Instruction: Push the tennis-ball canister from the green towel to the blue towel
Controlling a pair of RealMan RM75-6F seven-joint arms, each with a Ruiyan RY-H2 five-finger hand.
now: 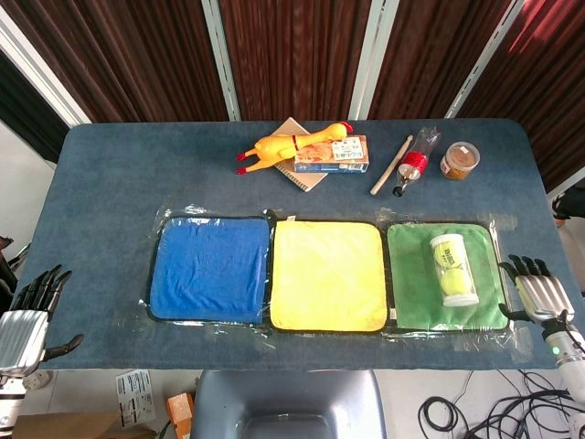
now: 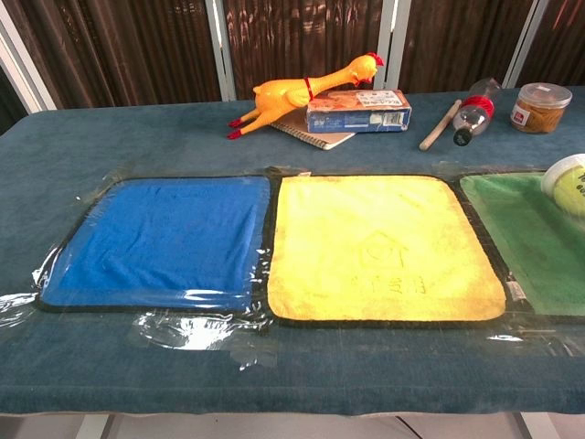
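Bench (image 1: 110,174) carpeted in blue-grey; three towels in a row under clear film: blue towel (image 1: 210,268) at left, yellow towel (image 1: 327,274) in the middle, green towel (image 1: 446,276) at right.

Canister (image 1: 454,269) lying on its side on the green towel, long axis running near to far, right of that towel's centre; only its cap end caught at the edge of the chest view.

Clutter along the far edge: rubber chicken (image 1: 292,146), box (image 1: 332,155), notebook (image 1: 306,174), stick (image 1: 391,165), bottle (image 1: 416,162), jar (image 1: 460,160); all well apart from the push lane.

Right robot hand (image 1: 539,288) just beside the green towel's right edge, fingers spread, holding nothing, not touching the canister. Left robot hand (image 1: 32,320) off the near-left bench corner, fingers apart, empty.

Step in hand, judged: approach not yet made. To do well: bring right robot hand flat against the canister's right flank, contact mid-length so no yaw; push slowly leftward, likely to roll freely; keep low, watch film wrinkles at towel seams; stop at blue towel's centre.
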